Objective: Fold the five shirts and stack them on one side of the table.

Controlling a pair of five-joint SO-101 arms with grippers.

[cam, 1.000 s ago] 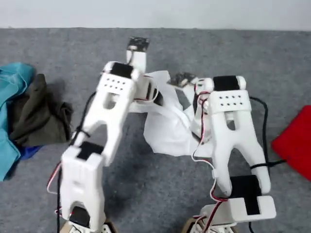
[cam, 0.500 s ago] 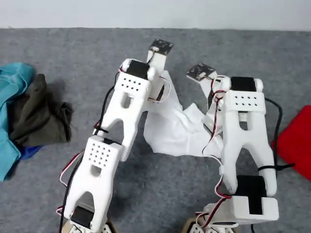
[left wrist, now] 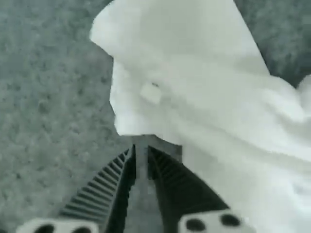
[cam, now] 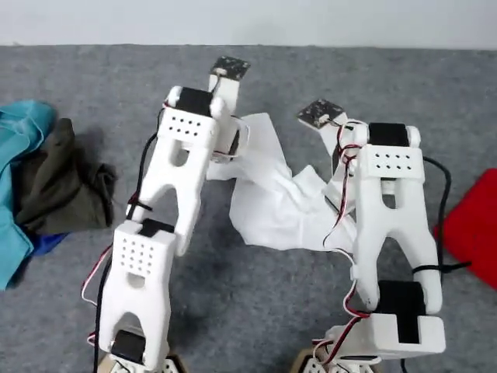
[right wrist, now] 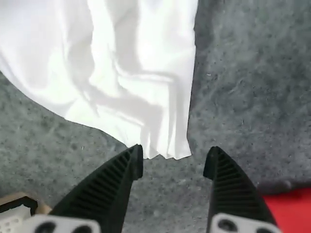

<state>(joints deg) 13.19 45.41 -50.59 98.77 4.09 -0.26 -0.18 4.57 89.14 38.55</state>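
- The white shirt lies crumpled mid-tabletop, between both arms.
- The left tool is shut on nothing, just off the shirt's far left edge; the right tool hangs spread over a hem corner.
- For a clean fold, the left should pinch that edge and the right that corner, then both pull the cloth taut.
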